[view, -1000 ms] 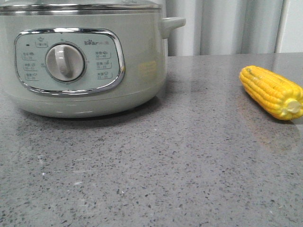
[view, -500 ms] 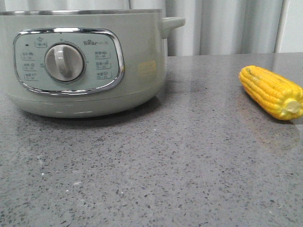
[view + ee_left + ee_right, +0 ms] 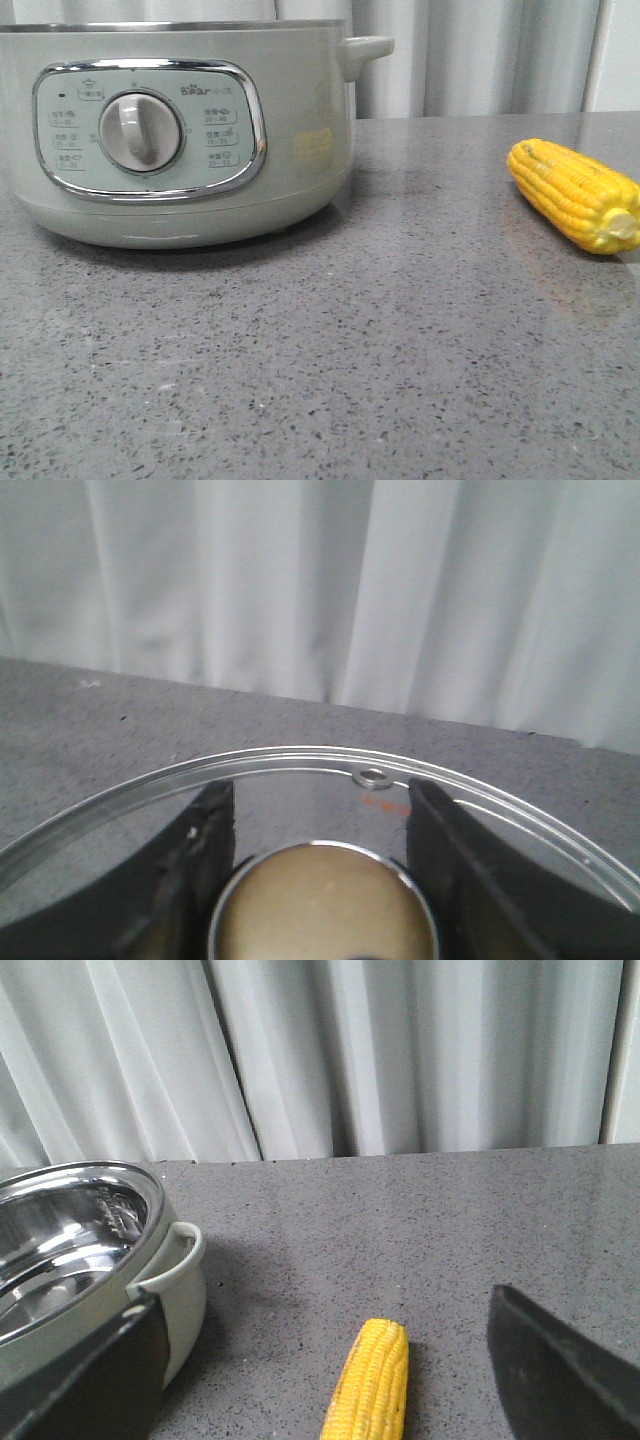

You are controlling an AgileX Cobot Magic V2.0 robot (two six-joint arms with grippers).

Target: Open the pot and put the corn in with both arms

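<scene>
The pale green pot [image 3: 180, 140] stands at the left of the table in the front view, with no lid on its steel rim. In the right wrist view the pot [image 3: 150, 1300] shows its bare steel inside. My left gripper [image 3: 320, 800] is shut on the round knob [image 3: 322, 905] of the glass lid [image 3: 300, 758] and holds the lid above the table. The yellow corn [image 3: 575, 195] lies on the table at the right. My right gripper [image 3: 325, 1305] is open, with the corn [image 3: 370, 1385] between its fingers and below them. Neither gripper shows in the front view.
The grey speckled table [image 3: 350, 360] stretches in front of the pot and the corn. White curtains [image 3: 480, 55] hang behind the table's far edge. The pot's small side handle [image 3: 365, 50] sticks out toward the corn.
The lid that sat on the pot's rim earlier has gone up out of the front view. The pot has not moved. The corn has not moved.
</scene>
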